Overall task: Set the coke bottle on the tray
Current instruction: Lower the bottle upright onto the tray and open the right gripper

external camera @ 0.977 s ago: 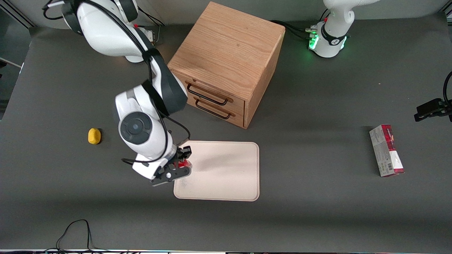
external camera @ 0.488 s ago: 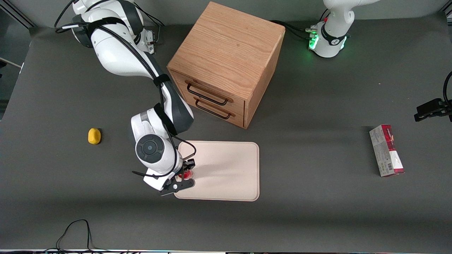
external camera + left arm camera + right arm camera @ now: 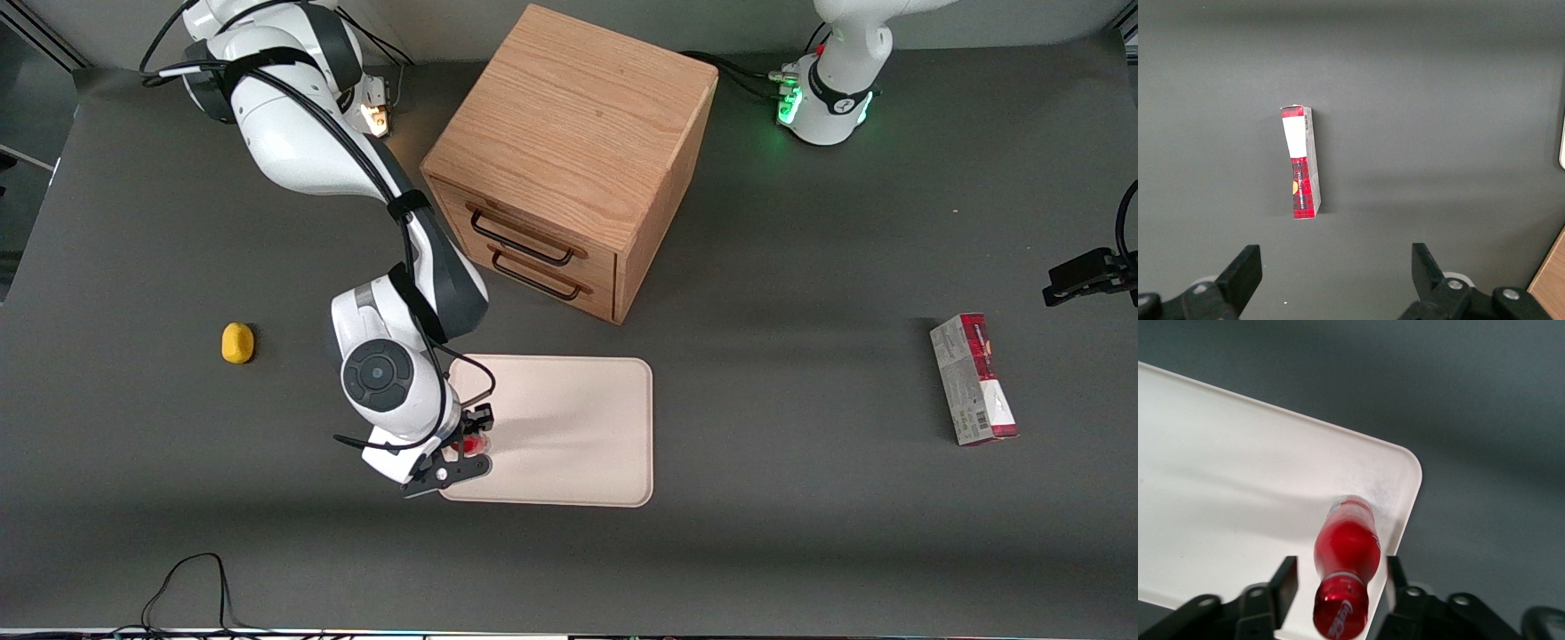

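Two jaws of the right gripper stand apart, one on each side of the coke bottle, with a sliver of tray visible between each jaw and the red body; they flank the bottle at shoulder height, just under the cap, and clamp nothing. The bottle appears to stand upright on its silvery base on the tray, close to a rounded corner and its low rim; in the front view this falls in the lower centre of the frame, at the end of the tray toward the working arm.

So the placing looks all but done, and the risk lies in the withdrawal. The gaps beside the bottle are narrow; if the jaws rise off-line or swing sideways, one could catch the cap or shoulder and tip this slim, top-heavy thing. Standing so near the corner, a toppled bottle could roll over the low rim onto the dark worktop; a straight lift would be the safer way out.

Farther out, the wooden drawer cabinet fills the upper centre; the yellow lump lies toward the working arm's end, the red-and-grey carton toward the parked arm's; the last two are well apart from the tray, the cabinet's near corner close to it.
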